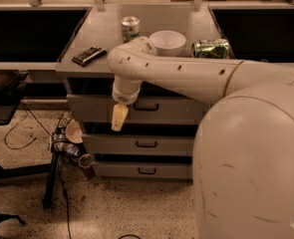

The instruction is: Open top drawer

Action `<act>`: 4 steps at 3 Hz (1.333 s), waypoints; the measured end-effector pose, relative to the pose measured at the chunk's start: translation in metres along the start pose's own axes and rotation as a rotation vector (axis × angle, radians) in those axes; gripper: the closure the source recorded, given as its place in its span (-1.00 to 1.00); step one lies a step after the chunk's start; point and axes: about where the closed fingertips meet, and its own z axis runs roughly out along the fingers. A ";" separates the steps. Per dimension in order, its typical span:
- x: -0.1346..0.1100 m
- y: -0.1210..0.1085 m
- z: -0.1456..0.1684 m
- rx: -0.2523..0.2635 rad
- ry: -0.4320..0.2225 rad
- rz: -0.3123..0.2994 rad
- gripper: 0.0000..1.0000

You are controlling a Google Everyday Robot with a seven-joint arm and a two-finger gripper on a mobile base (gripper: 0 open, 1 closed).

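The top drawer is the wide gray front just under the counter, with a small black bar handle at its middle. A dark gap shows above the front. My gripper hangs from the cream arm, points down, and sits in front of the drawer's left half, a little left of the handle and apart from it. Two narrower gray drawers lie below.
On the counter stand a can, a white bowl, a green can lying on its side and a black flat object. Cables, a stand and clutter sit on the floor at left.
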 end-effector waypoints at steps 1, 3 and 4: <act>0.000 0.005 0.017 -0.035 0.026 -0.012 -1.00; -0.003 0.008 0.032 -0.037 0.062 0.016 -1.00; -0.002 0.006 0.031 0.004 0.079 0.063 -0.63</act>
